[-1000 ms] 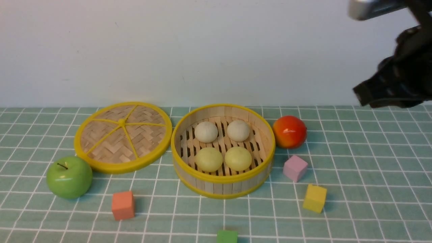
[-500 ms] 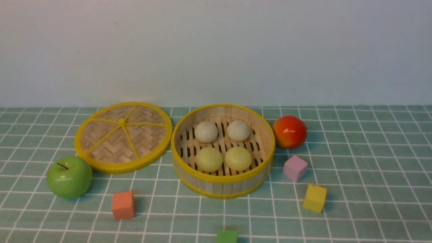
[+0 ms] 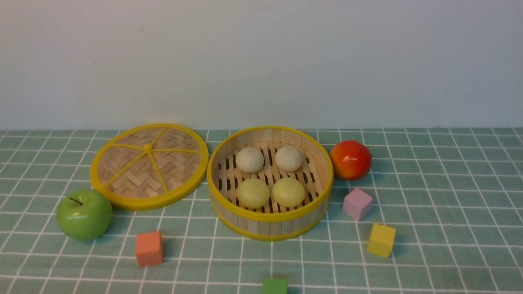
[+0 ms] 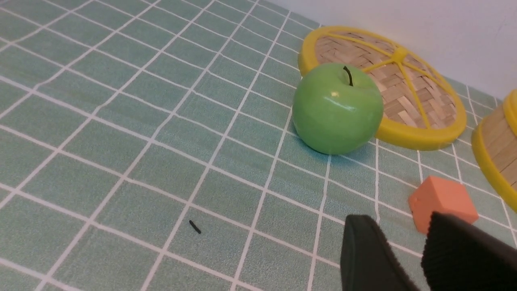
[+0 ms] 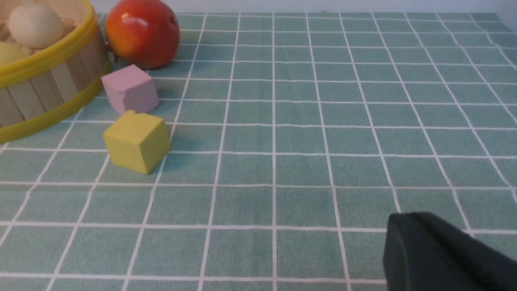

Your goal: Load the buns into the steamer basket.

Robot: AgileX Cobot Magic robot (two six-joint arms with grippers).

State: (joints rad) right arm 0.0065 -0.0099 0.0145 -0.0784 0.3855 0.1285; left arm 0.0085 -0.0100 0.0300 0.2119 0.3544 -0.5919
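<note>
The steamer basket stands mid-table with all the buns inside it. Two off-white buns lie at the back, two pale yellow-green buns at the front. Neither gripper shows in the front view. In the left wrist view my left gripper is open and empty, low over the cloth by the orange cube. In the right wrist view my right gripper looks shut and empty, well away from the basket.
The flat woven lid lies left of the basket, with a green apple in front of it. A red apple sits right of the basket. Pink, yellow, orange and green cubes lie in front.
The right arm, seen at the upper right of the front view a second ago, has left that view. The basket, buns and other objects have not moved.
</note>
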